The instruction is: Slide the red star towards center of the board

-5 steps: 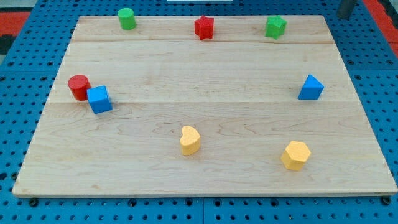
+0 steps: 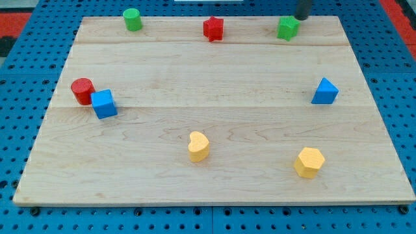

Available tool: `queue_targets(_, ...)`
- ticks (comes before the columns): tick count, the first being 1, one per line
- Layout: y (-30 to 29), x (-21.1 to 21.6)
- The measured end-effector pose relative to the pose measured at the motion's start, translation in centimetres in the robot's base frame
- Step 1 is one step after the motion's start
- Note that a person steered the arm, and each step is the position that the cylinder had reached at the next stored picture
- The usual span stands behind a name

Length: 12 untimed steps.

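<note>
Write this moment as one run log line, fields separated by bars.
my tip: top edge, right of green block | red star: top centre, untouched | wooden board centre: not yet reached

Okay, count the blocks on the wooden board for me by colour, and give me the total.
Red: 2, the red star and red cylinder
Green: 2, the green cylinder and green block
Blue: 2, the blue cube and blue triangular block
Yellow: 2, the yellow heart and yellow hexagonal block
Total: 8

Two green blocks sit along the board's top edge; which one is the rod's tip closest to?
The green block toward the view's right; my tip sits just beside it. The green cylinder is far to the left.
</note>
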<state>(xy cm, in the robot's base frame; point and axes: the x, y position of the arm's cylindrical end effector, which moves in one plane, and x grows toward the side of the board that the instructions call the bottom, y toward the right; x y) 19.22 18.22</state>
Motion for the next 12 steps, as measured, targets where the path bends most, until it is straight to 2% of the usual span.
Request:
queue_targets(2, -12.4, 0.0)
queue_targets(5, -11.7, 1.0)
queue_targets(7, -19.3, 0.8)
queue_targets(10, -17.2, 9.5)
queue_targets(12, -16.6, 9.7)
